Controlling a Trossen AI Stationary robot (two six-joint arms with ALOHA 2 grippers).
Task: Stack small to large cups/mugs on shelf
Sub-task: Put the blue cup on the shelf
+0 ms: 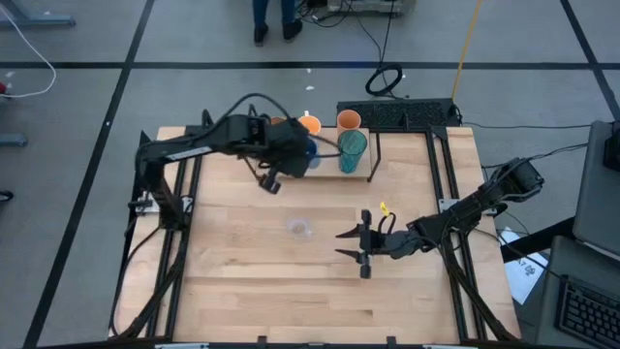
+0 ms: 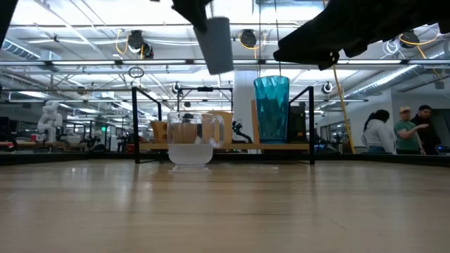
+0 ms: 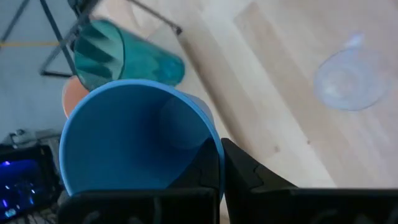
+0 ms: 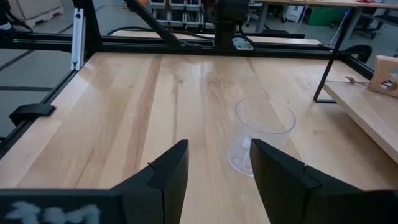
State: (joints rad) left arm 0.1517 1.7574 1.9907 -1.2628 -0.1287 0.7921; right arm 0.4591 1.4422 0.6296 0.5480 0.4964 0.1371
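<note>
My left gripper (image 1: pixel 302 153) is over the shelf's left part, shut on a blue cup (image 3: pixel 137 143), which also shows high above the shelf in the low view (image 2: pixel 216 46). The shelf (image 2: pixel 232 147) is a light board on black rod legs at the table's far side. The teal ribbed tumbler (image 1: pixel 353 150) stands on it, with two orange cups (image 1: pixel 310 123) (image 1: pixel 349 120) behind. The tiny clear cup (image 1: pixel 299 228) stands on the tabletop. My right gripper (image 4: pixel 217 171) is open, level, just right of the clear cup (image 4: pixel 261 137), apart from it. My left gripper holds the blue cup by its wall at the rim (image 3: pixel 214 140), one finger inside (image 3: pixel 202 171) and one outside (image 3: pixel 249 174). The fingers come from above, pointing down. The cup hangs mouth up, lifted clear above the shelf.
A tan thing (image 4: pixel 384 74) stands on the shelf's left end, mostly hidden by my left arm in the high view. The shelf's black legs (image 1: pixel 373 155) stand beside the tumbler. Black frame rails (image 1: pixel 441 194) run along the table's sides. People stand beyond the table (image 2: pixel 397 130).
</note>
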